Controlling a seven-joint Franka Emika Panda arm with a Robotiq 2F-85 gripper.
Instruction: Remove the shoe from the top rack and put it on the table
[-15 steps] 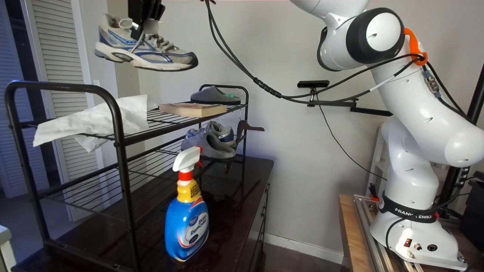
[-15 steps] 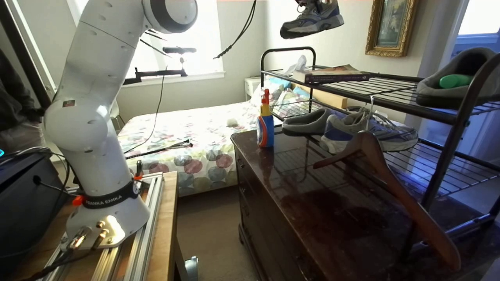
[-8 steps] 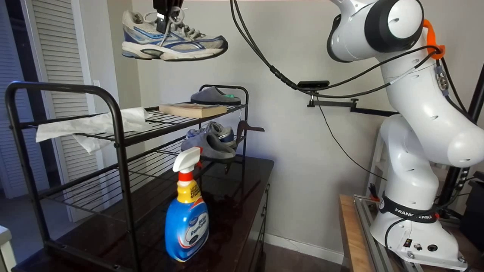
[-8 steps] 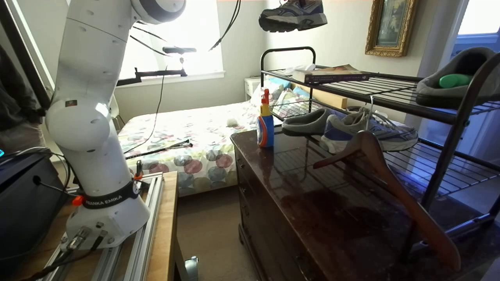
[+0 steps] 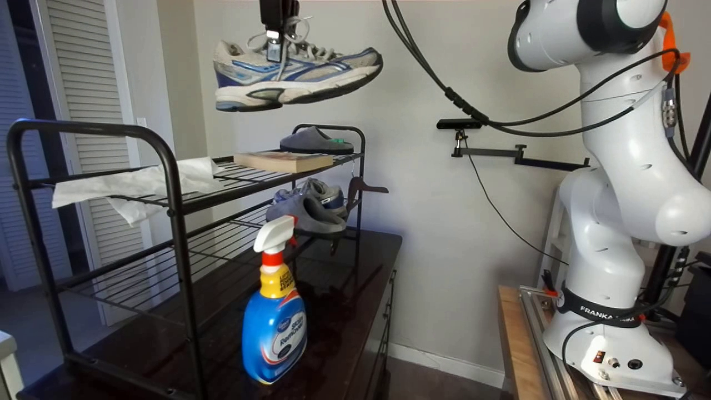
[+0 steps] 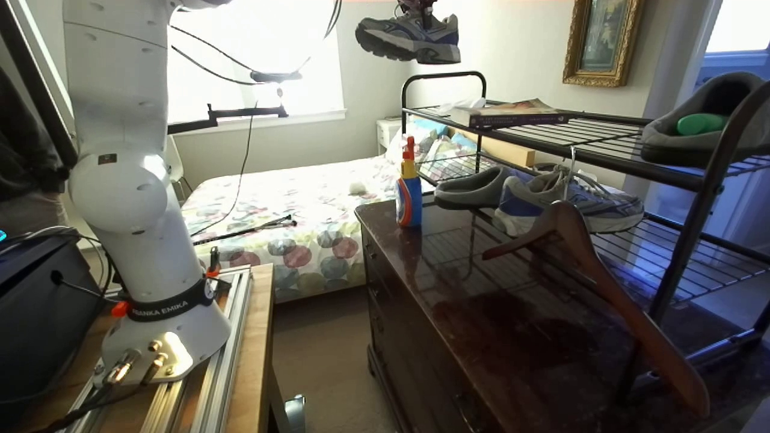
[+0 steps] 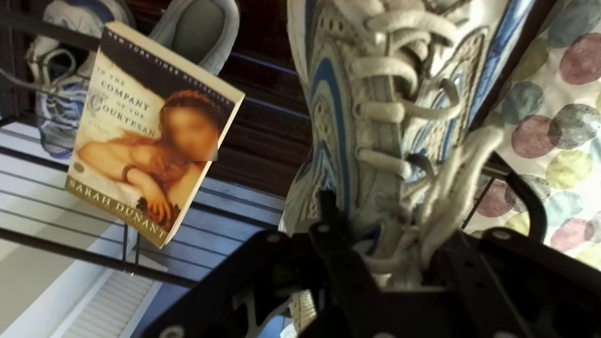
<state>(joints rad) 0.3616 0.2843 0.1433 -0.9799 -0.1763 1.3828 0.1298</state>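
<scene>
The pincer (image 5: pixel 275 48) grasps the grey-and-white running sneaker (image 5: pixel 303 79) by its laced upper, holding it aloft, toe tipped up, higher than the top rack (image 5: pixel 239 190). That shelf carries a Sarah Dunant paperback (image 7: pixel 152 141) and a grey slipper (image 5: pixel 314 141); a blue spray bottle (image 5: pixel 273 322) stands on the table (image 5: pixel 333 322).

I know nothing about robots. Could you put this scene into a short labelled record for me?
Machine: white robot arm
Gripper: closed on the shoe near its laces
Shoe: running sneaker, in midair higher than the top rack, toe tilted up
Top rack: book, grey slipper, white cloth or paper
Lower shelf: second slipper, second sneaker
Table: upright spray bottle
Not yet done: setting the shoe on the table, probably the next step
</scene>
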